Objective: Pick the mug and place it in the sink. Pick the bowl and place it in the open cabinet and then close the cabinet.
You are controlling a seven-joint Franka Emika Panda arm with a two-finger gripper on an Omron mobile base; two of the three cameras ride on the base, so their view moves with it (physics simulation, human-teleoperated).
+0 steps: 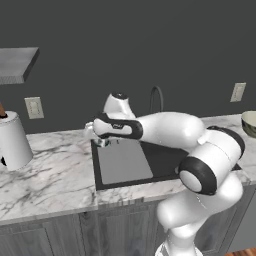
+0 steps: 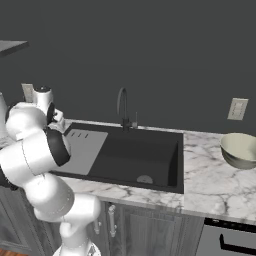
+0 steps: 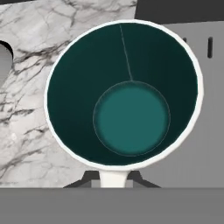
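Note:
The mug (image 3: 127, 94) is seen from above in the hand view, a white rim around a teal inside. My gripper (image 3: 113, 178) is shut on its white handle. Beneath the mug, marble counter lies on the left and the sink's grey ribbed drainboard (image 3: 197, 144) on the right. In the left base view the gripper (image 1: 101, 139) hangs at the drainboard's far left corner with the mug (image 1: 103, 142) mostly hidden by the hand. The black sink (image 2: 135, 155) sits mid-counter. The bowl (image 2: 240, 149) (image 1: 250, 123) rests on the counter right of the sink. Grey cabinet doors are in view below the counter.
A dark arched faucet (image 2: 122, 107) rises behind the basin. A white cylinder (image 1: 12, 140) stands on the counter at the left. A grey slab (image 1: 17, 62) juts from the wall at upper left. Wall outlets (image 1: 34, 107) (image 2: 236, 108) flank the sink.

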